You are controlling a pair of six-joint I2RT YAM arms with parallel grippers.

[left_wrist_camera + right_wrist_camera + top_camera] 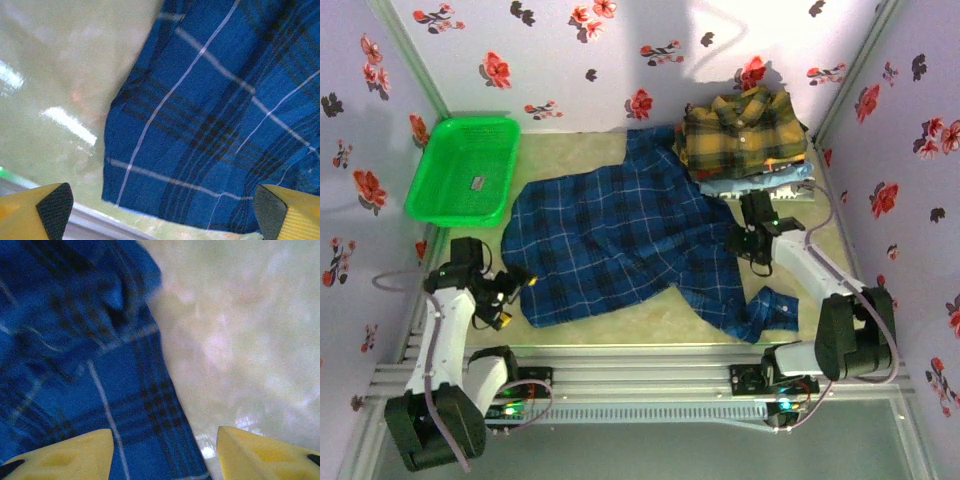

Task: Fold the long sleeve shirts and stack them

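Blue shirt [610, 245] lies spread mid-table: soft, light, floppy. My left claw [160, 205] gapes wide at its near-left corner; my right claw [165, 450] stands parted over its right edge. I'd pinch hems.
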